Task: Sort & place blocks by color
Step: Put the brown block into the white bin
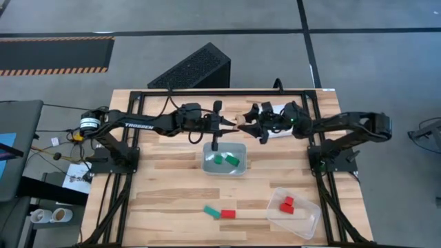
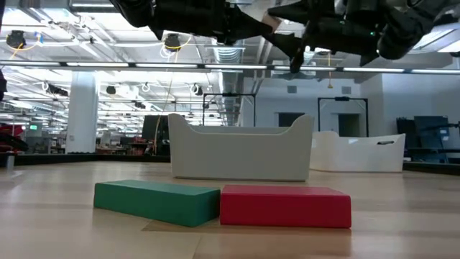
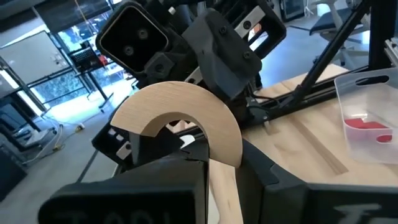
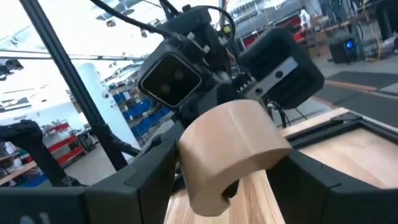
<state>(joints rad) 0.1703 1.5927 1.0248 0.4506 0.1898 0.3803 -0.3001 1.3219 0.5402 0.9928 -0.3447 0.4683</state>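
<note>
Jaws of the left gripper (image 3: 186, 155) are clamped, and those of the right gripper (image 4: 233, 180) part open, around one plain light-wood arch block (image 3: 186, 115), held mid-air above the tabletop (image 1: 172, 196). Wood is judged rigid, light, smooth; flat faces are the preferred grasp.

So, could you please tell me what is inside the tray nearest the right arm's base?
The clear tray holds two red blocks. Nothing else shows inside it.
</note>
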